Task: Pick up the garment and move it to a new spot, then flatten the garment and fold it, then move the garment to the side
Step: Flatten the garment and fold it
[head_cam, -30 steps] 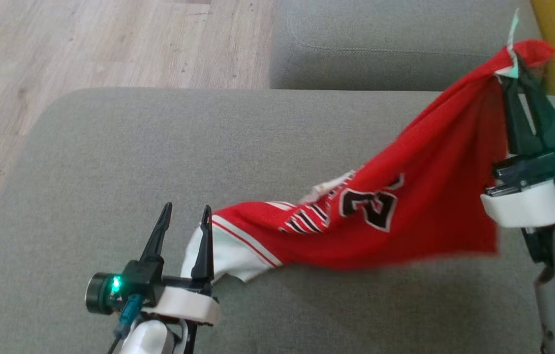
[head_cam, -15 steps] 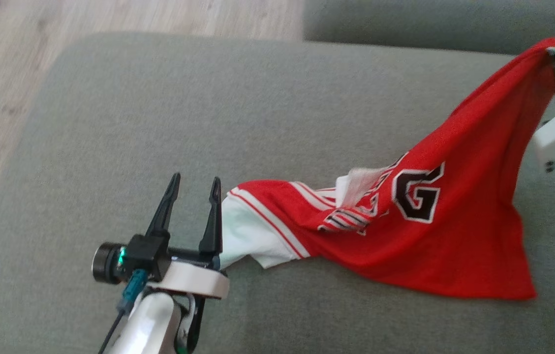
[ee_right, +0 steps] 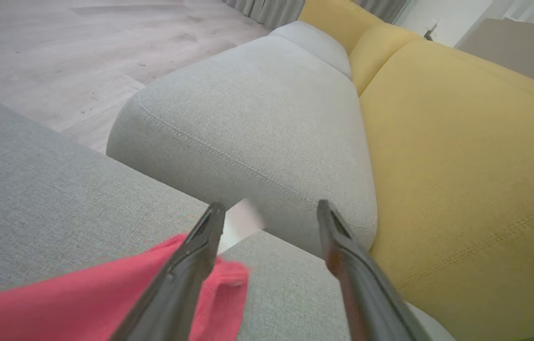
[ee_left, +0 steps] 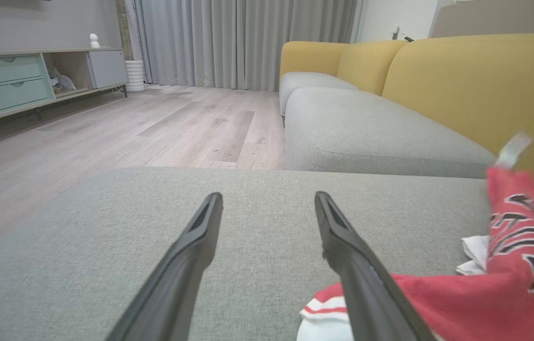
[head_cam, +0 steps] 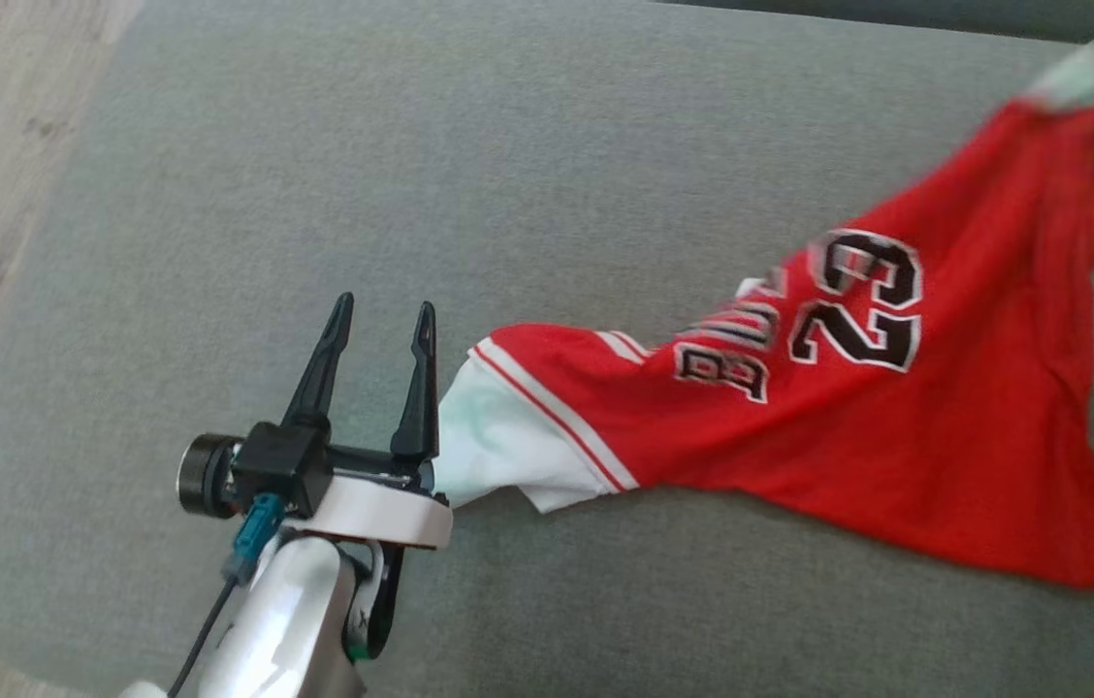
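**Left gripper [head_cam: 385, 308] and right gripper [ee_right: 271, 206] both spread**

You've got the red basketball jersey with white sleeve trim and black "23" [head_cam: 896, 436] lying on the grey fabric sofa seat [head_cam: 508, 145], stretched between the two grippers. Its white sleeve end is just beside your left gripper's right finger. Its red corner sits by your right gripper's left finger, on its inner side.

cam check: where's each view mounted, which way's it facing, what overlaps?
Head: up top, looking down on the grey cushion; left gripper and pale forearm show.
Left wrist: along its open fingers, across the cushion toward floor and curtains.
Right wrist: along the open right gripper, toward the yellow backrest.
Shared: all three catch the red jersey.
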You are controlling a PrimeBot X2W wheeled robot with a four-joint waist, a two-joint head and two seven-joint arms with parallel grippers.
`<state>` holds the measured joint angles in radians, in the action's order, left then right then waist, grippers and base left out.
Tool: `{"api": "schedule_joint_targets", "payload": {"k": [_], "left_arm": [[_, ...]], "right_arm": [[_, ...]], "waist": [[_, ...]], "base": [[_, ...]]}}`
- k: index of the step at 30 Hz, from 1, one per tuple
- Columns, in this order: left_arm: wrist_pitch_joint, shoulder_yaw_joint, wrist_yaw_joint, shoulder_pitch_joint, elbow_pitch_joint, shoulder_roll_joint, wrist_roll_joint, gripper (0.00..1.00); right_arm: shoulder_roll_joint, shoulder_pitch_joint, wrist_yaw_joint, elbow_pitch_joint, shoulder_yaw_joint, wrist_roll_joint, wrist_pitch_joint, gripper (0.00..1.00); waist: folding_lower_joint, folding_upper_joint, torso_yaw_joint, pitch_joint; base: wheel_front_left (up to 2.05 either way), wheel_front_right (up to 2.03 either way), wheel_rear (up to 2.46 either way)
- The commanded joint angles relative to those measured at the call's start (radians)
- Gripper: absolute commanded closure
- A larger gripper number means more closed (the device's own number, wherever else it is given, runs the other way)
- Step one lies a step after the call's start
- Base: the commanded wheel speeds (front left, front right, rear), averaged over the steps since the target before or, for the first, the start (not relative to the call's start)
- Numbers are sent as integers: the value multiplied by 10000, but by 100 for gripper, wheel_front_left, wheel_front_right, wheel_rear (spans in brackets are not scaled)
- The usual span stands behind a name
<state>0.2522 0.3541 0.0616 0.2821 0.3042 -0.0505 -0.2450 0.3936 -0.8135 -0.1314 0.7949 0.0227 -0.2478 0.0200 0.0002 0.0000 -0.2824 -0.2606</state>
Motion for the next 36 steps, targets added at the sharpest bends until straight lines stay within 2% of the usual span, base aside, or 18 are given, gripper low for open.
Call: {"api": "schedule_joint_targets", "payload": {"k": [1,4,9,13,16,21,23,26,36], "left_arm": [[95,-386,29,341,-316,-27,126,0],[95,-518,12,298,-268,-27,189,0],[95,-796,-13,60,-191,-101,288,0],[95,-945,-39,-199,-122,-124,338,0],[95,-1027,-39,-407,-89,-120,369,0],[95,-1086,-102,-655,-65,-102,371,0],[95,-1090,-118,-724,-45,-93,376,0],[95,-1135,-148,-775,-24,-84,364,0],[95,-1041,-449,-416,273,-125,555,0]], "right_arm": [[-66,-264,7,-211,9,-61,-355,0],[-544,-82,7,-241,592,151,-1183,0],[-1722,728,7,-843,1375,775,-2344,0],[-2763,1793,7,-1868,1606,1377,-2696,0],[-3226,2921,7,-2840,1385,1849,-2773,0],[-3422,5131,7,-4284,741,2939,-2803,0],[-3427,6006,7,-4655,426,3566,-2807,0],[-3430,6978,7,-5039,137,3903,-2812,0],[-3432,7262,7,-5512,-2,4058,-2816,0]], "waist": [[-2,0,175,108],[-2,0,481,372],[-2,0,1161,953],[-2,0,1715,1428],[-2,0,2064,1728],[-2,0,2451,2008],[-2,0,2567,2072],[-2,0,2717,2049],[-2,0,2903,1729]], "base": [[0,0,0],[0,0,0],[0,0,0],[0,0,0],[0,0,0],[0,0,0],[0,0,0],[0,0,0],[0,0,0]]}}
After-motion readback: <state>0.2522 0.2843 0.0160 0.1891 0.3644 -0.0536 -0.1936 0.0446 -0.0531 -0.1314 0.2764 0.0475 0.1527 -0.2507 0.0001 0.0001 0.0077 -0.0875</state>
